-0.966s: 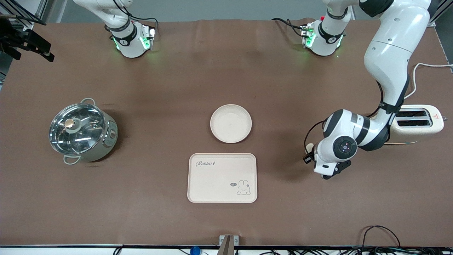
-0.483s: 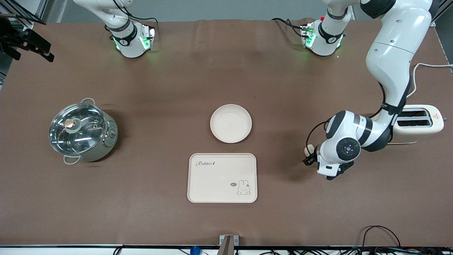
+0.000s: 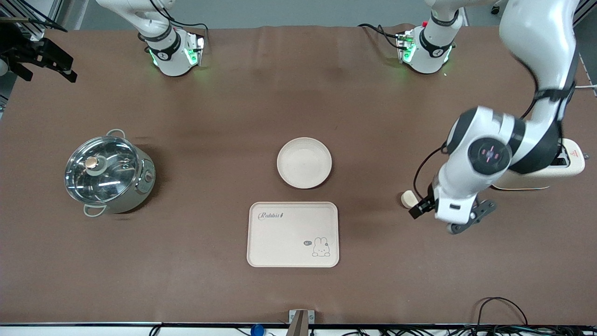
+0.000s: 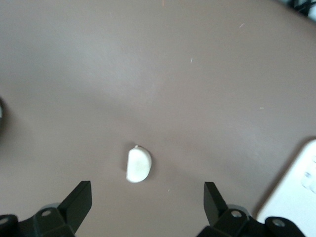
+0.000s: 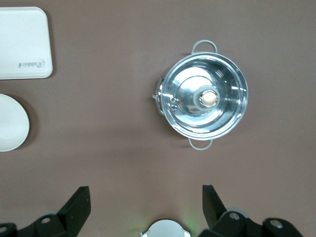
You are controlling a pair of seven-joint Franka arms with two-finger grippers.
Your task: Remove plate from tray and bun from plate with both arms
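1. The plate sat bare on the brown tabletop, clear of the tray and just beside the tray's edge that faces the robot bases. No bun lay on it.

2. The tray lay empty near the middle of the tabletop's edge closest to the front camera, its "Rabbit" lettering and rabbit drawing uncovered.

3. The bun rested directly on the tabletop toward the left arm's end, well apart from both plate and tray, and nearer to the front camera than the toaster by that end's edge.

4. The left gripper hung over the bun with its jaws spread wide and pinching nothing; in the left wrist view the bun lay between the 2 fingertips without touching either.

5. The right gripper waited high over the tabletop near its own base, jaws spread and empty, looking down on the lidded steel pot at the right arm's end.

6. Judged from this layout, both removals looked done: plate off tray, bun off plate. The step in hand seemed to be the left arm's retreat from the bun.

7. The next move probably called for the left arm to keep lifting straight away from the bun without nudging it, then go to a resting pose like the right arm's.
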